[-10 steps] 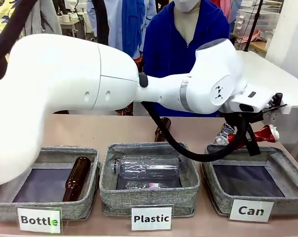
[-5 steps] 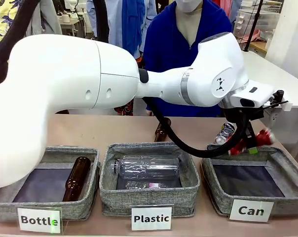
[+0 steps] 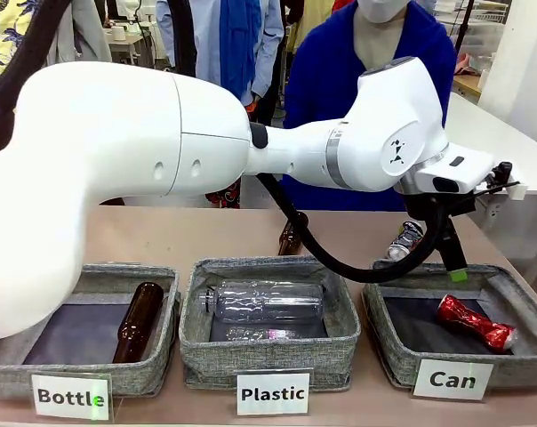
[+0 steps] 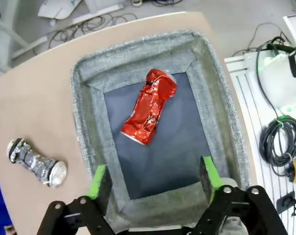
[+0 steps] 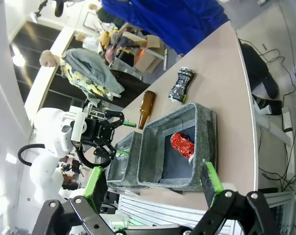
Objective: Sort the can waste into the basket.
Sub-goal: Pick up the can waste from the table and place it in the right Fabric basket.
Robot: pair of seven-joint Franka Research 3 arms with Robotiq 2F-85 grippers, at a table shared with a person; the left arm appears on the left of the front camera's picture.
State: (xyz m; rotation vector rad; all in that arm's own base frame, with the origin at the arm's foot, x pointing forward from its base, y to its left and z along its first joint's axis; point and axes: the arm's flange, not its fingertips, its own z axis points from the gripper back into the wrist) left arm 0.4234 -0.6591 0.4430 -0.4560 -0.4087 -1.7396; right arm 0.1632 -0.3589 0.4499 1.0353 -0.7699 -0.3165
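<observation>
The shiny red crushed can (image 3: 476,322) lies on the dark floor of the grey "Can" basket (image 3: 388,356). My left gripper (image 3: 451,267) hangs just above the basket's far rim, open and holding nothing. In the left wrist view the red can (image 4: 149,106) lies slantwise inside the basket (image 4: 82,112), ahead of the left gripper (image 4: 154,177) and its spread green pads. The silver can with dark print (image 3: 404,240) (image 4: 36,161) rests on the table behind the basket. My right gripper (image 5: 153,182) is open, off the table's end, looking at the basket (image 5: 150,156), red can (image 5: 182,145) and silver can (image 5: 181,84).
The "Plastic" bin (image 3: 197,342) holds a clear bottle (image 3: 267,302). The "Bottle" bin (image 3: 6,374) holds a brown bottle (image 3: 140,320). Another brown bottle (image 3: 291,236) lies on the table behind the bins. A person in blue (image 3: 340,62) stands at the far side.
The left gripper carried the red can over the basket's far rim, then opened. The can dropped and now lies inside the basket. The person shifted to the right.
</observation>
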